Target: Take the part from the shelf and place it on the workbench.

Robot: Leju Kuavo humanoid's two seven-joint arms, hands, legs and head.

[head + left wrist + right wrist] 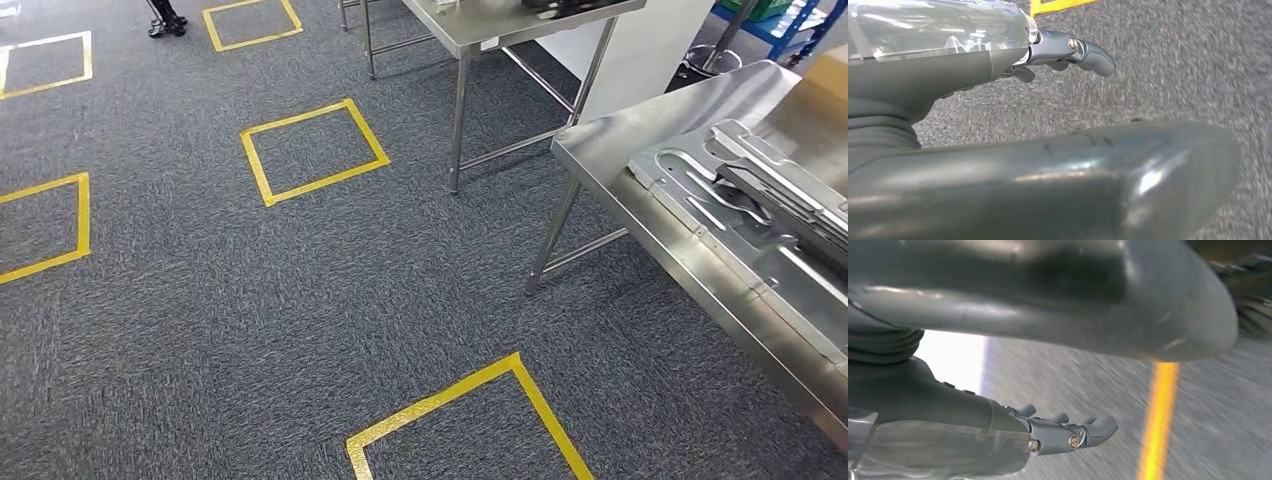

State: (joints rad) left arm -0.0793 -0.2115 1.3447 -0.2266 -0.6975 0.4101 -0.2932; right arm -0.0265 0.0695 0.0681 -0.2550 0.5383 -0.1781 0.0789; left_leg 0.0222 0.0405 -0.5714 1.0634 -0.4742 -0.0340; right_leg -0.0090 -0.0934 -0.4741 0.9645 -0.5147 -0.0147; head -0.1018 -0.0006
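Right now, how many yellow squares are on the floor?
5 in the head view: two cut off at the left, one at the top, one in the middle, one at the bottom.

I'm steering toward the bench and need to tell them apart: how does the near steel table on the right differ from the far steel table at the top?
The near stainless steel table carries flat grey stamped metal panels; the far stainless steel table holds dark items at the frame's edge, too cropped to identify. The near table runs off the right edge, showing one leg; the far one shows several legs with crossbars. Both are bare steel on grey carpet.
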